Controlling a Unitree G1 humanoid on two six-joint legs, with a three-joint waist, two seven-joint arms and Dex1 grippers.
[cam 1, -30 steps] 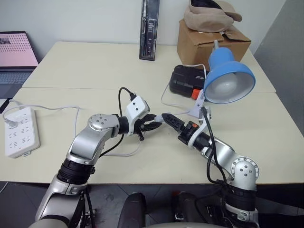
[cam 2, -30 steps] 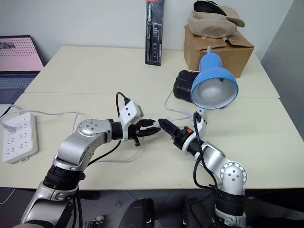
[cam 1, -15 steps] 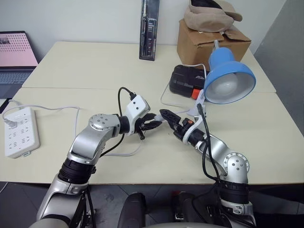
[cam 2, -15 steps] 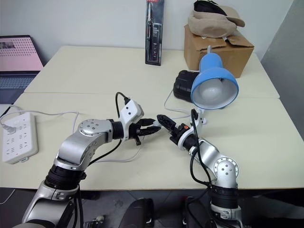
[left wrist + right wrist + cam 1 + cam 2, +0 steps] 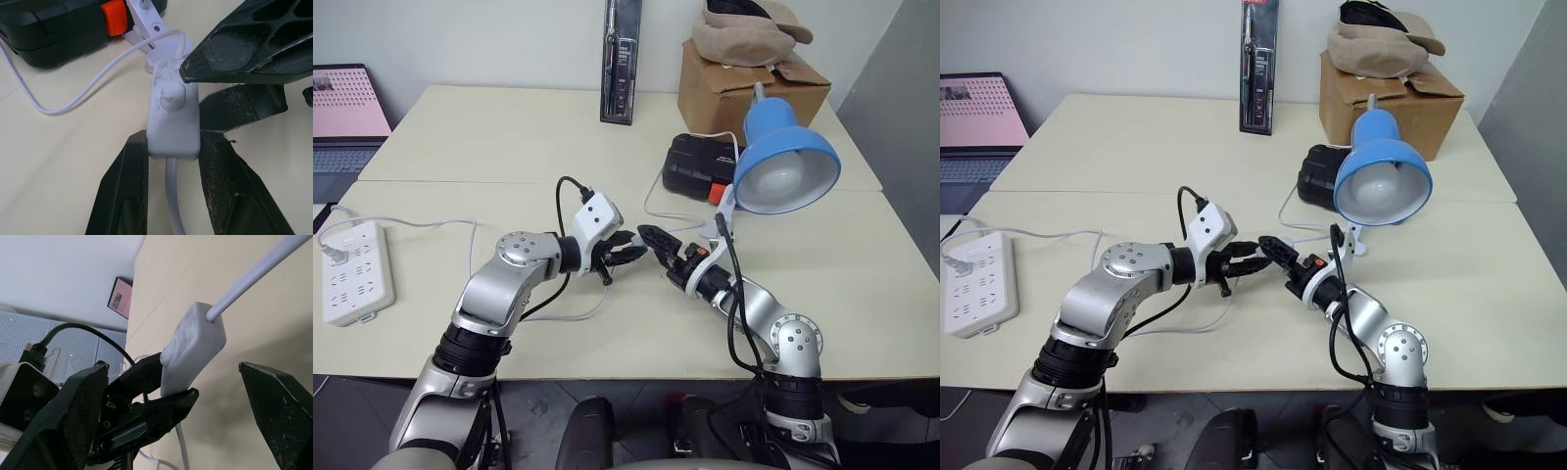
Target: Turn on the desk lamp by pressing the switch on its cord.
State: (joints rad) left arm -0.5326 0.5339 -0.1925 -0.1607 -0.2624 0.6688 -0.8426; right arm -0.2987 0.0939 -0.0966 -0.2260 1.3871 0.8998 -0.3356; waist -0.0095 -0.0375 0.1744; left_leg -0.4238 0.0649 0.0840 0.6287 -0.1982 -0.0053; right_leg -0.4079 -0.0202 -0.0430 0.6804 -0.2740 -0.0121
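Cream tabletop point(image 5: 460, 137) lies under us. Our left gripper point(image 5: 171, 161) is clamped on the white switch point(image 5: 172, 117); our right gripper point(image 5: 649, 238) stands spread, one fingertip point(image 5: 195, 66) at its round button. At two o'clock, well apart, stands the blue desk lamp point(image 5: 783, 162). No lettering is readable.

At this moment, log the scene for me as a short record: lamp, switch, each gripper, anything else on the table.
lamp: desk lamp, blue shade, bulb unlit
switch: switch on the cord, held off the table
left gripper: left gripper, fingers shut on the switch's sides
right gripper: right gripper, fingers open, one tip at the switch's button
other: power strip, black case, cardboard box
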